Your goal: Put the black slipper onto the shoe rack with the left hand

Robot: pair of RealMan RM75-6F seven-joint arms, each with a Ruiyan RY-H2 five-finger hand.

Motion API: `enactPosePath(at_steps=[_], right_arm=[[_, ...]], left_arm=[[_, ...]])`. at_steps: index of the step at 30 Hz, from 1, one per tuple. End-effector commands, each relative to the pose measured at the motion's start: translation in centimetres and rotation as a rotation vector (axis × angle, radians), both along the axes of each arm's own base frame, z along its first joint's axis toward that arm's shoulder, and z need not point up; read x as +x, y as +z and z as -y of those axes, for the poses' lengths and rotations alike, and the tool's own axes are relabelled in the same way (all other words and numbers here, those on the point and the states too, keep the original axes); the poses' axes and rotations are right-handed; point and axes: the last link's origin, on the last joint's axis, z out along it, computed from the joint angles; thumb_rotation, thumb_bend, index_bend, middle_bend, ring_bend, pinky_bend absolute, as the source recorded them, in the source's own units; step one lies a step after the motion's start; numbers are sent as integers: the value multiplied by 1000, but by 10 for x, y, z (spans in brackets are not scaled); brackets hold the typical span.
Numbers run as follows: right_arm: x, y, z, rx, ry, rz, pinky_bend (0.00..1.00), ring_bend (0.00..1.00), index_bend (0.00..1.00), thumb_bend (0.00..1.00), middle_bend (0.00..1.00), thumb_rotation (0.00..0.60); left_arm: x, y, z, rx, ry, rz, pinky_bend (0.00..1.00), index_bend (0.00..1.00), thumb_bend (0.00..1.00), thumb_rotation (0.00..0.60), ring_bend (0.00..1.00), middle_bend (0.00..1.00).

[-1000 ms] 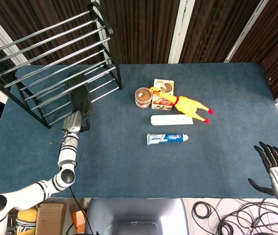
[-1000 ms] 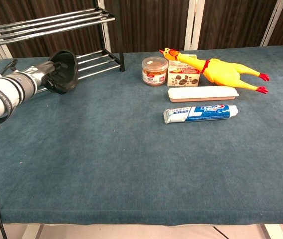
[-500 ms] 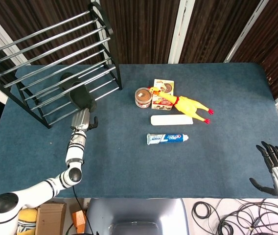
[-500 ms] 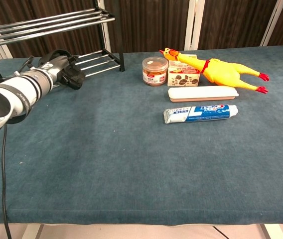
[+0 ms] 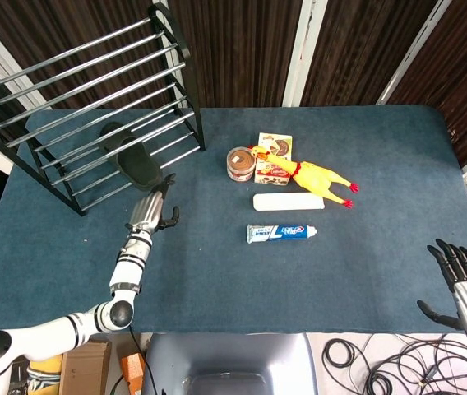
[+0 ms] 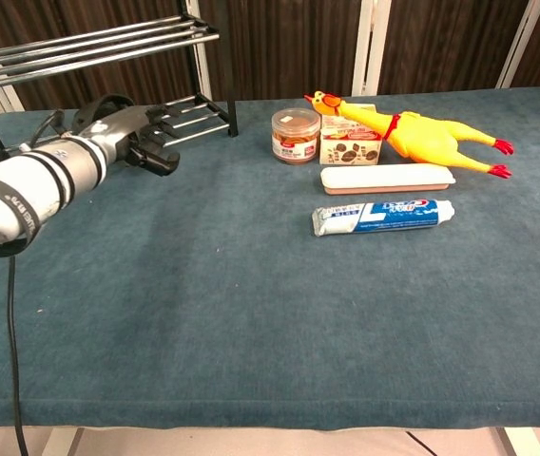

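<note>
Left robot hand (image 6: 146, 141) hides most of the black slipper (image 5: 135, 160) in chest view

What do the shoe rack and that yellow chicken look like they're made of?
The black-framed shoe rack with silver bars looks like metal tubing: its rails shine with bright streaks. The yellow chicken toy with red feet looks like soft rubber or vinyl, smooth and slightly glossy, though that's a guess.

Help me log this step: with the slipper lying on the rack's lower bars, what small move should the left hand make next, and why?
Probably draw the left hand back toward the robot, clear of the shoe rack. The black slipper already lies on the lower bars, and the hand, fingers apart, holds nothing beside the rack's front edge, so nothing seems left to place.
</note>
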Motion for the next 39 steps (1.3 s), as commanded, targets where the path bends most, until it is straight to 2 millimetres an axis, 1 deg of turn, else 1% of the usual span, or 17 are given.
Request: enactPosePath(at_steps=[1, 5, 10, 18, 26, 31, 39], right_arm=[[0, 1, -1, -5, 0, 4, 0, 0, 0, 147, 0, 600], [-1, 5, -2, -16, -2, 15, 0, 0, 0, 148, 0, 600], [-3, 8, -3, -17, -2, 23, 0, 0, 0, 148, 0, 600], [-4, 11, -4, -28, -1, 32, 0, 0, 0, 148, 0, 600], [-3, 9, -2, -27, -4, 26, 0, 0, 0, 148, 0, 600], [-2, 8, -1, -25, -8, 23, 0, 0, 0, 148, 0, 600], [-2, 11, -1, -32, -11, 30, 0, 0, 0, 148, 0, 600]], left_arm=[[-7, -7, 3, -71, 25, 6, 300, 0, 558, 600, 100, 122], [-9, -15, 1, -112, 38, -10, 297, 0, 560, 600, 86, 107], [-14, -20, -10, -92, 68, -29, 284, 0, 560, 600, 81, 106], [-29, -7, -31, -10, 126, -65, 283, 0, 561, 600, 81, 106], [-41, 0, -45, 25, 160, -73, 283, 0, 561, 600, 82, 107], [-41, -1, -49, 21, 167, -46, 283, 0, 559, 600, 81, 106], [-30, -1, -58, 46, 145, -30, 277, 0, 559, 600, 81, 106]])
